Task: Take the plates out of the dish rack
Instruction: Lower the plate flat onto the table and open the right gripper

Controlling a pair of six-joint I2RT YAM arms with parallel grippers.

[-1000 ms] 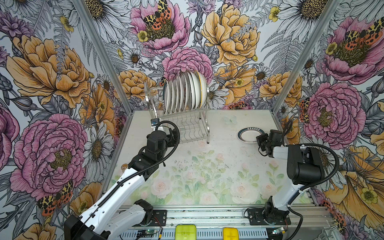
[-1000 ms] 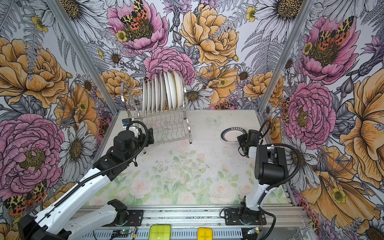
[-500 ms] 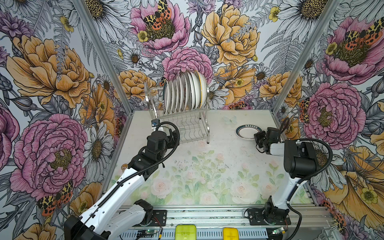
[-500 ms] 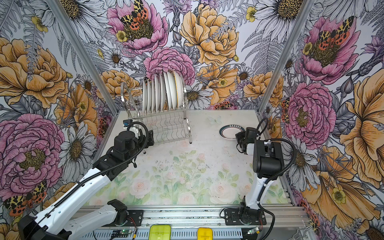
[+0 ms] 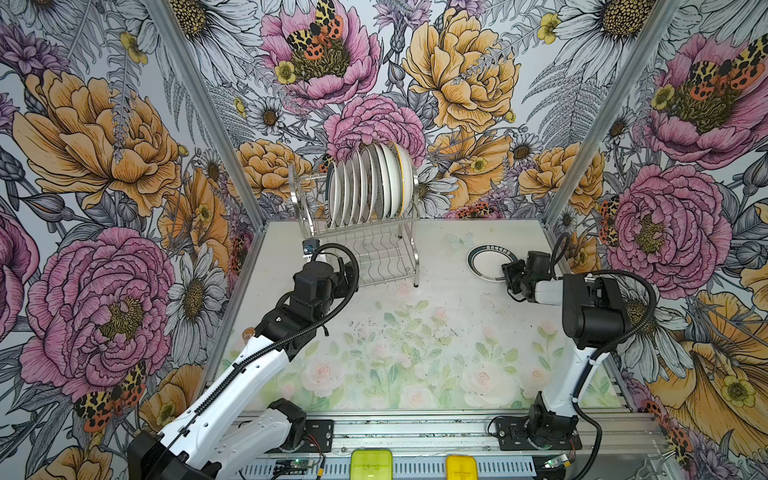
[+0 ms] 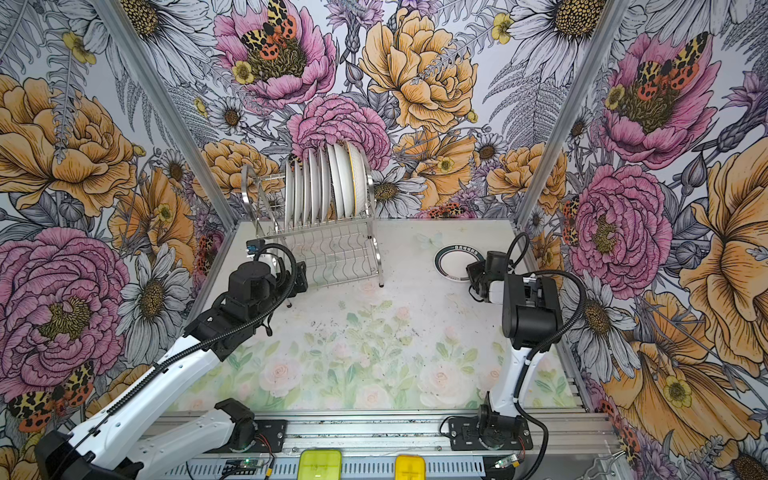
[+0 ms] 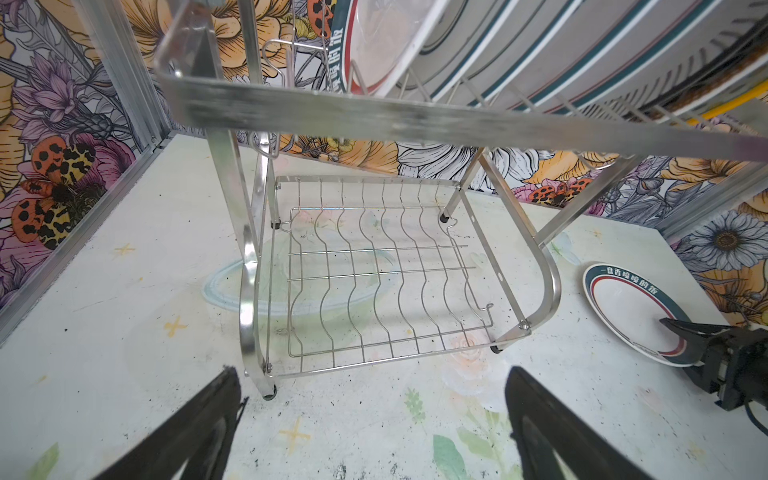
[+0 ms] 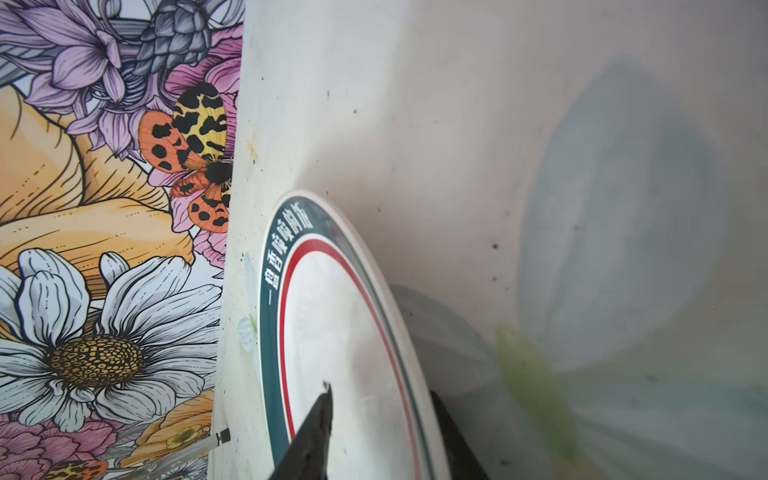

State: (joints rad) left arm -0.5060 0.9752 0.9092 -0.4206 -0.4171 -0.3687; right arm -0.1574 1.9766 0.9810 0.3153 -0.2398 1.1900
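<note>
Jaws wide, your L gripper (image 7: 370,374) sits nearest shiny steel-wire dish rack (image 5: 365,249), white ceramic plates (image 5: 370,183) on edge above & ahead; R gripper (image 7: 681,343) gapes round teal-rimmed round plate (image 7: 623,303) lying flat.

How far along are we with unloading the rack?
Done: one plate lies on the table, right of the rack. In hand: the right gripper straddles its rim; release unclear. To do: a row of plates stands in the rack's upper tier; the left gripper is open, empty.
</note>
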